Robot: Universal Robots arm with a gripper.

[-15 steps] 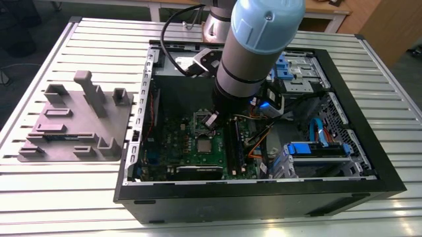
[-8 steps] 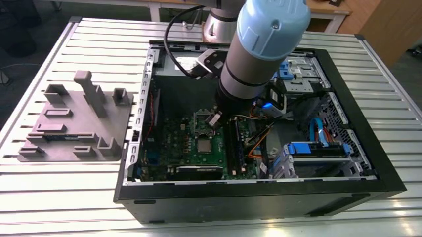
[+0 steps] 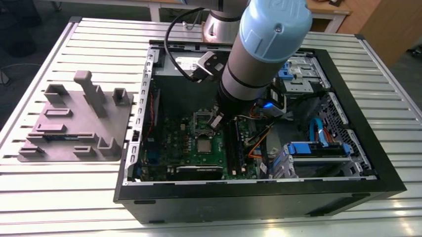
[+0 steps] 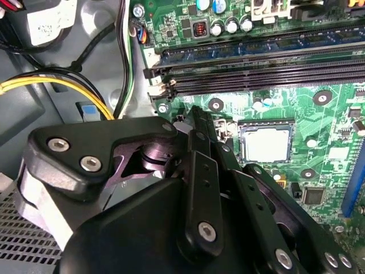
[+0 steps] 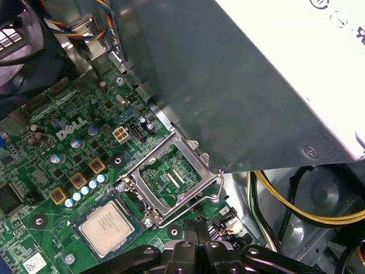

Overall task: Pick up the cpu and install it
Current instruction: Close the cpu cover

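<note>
The cpu (image 5: 107,228) sits in its socket under the raised frame (image 5: 171,177); your gripper (image 5: 197,229), fingers together and empty, hovers beside it.

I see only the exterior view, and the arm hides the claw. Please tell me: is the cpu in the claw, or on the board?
Observer: In both wrist views the cpu lies flat in its socket, not in the claw.
Operator: Is the socket's metal frame closed over it?
Observer: No. In the first wrist view the frame stands open beside the cpu.
Operator: And the claw itself?
Observer: In the second wrist view its fingertips meet, with nothing between them.
</note>
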